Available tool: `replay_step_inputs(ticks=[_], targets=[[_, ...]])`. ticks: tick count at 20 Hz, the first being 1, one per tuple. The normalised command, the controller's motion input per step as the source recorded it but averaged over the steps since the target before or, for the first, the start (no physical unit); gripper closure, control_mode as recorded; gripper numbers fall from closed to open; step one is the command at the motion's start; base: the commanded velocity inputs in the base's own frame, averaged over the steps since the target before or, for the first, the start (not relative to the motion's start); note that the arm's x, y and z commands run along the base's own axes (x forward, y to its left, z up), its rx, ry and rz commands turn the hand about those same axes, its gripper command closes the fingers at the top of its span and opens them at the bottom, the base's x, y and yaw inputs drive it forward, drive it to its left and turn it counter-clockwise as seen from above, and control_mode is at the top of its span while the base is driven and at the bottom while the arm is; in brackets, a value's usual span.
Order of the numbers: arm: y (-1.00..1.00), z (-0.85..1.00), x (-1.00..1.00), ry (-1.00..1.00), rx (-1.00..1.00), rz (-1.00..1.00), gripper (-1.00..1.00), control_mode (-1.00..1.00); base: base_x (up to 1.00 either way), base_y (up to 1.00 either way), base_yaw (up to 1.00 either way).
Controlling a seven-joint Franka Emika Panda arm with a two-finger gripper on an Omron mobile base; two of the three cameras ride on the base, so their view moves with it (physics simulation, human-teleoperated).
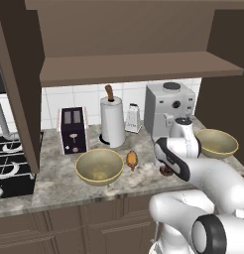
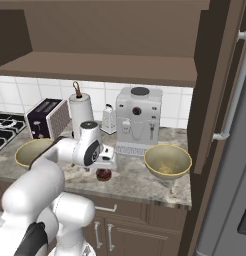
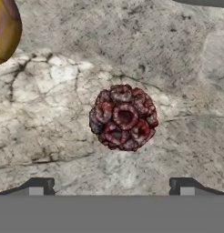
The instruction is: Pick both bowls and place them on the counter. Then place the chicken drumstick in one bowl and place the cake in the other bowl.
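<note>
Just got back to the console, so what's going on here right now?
Both bowls, the left one and the right one, sit empty on the counter. The gripper hovers over the cake, jaws open, nothing held. The chicken drumstick lies on the counter beside the left bowl.

Wall: white tiles [image 1: 84,99] | Shelf: dark brown wood [image 1: 139,67] overhead | Cabinets: brown wood [image 1: 69,223] below | Stove [image 1: 7,163] far left | Fridge [image 2: 235,150] far right
</note>
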Motion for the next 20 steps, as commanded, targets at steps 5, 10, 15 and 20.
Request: replay_step_inputs(ticks=[5, 10, 15, 20], targets=[[-0.03, -0.15, 0.11, 0.01, 0.0, 0.0, -1.0, -1.0, 0.0, 0.0, 0.0], [-0.04, -0.14, 0.12, 0.0, 0.0, 0.0, -1.0, -1.0, 0.0, 0.0, 0.0], [-0.02, -0.1, 0.18, 0.0, 0.0, 0.0, -1.0, -1.0, 0.0, 0.0, 0.0], [0.0, -0.1, 0.17, 0.01, 0.0, 0.0, -1.0, -1.0, 0.0, 0.0, 0.0]])
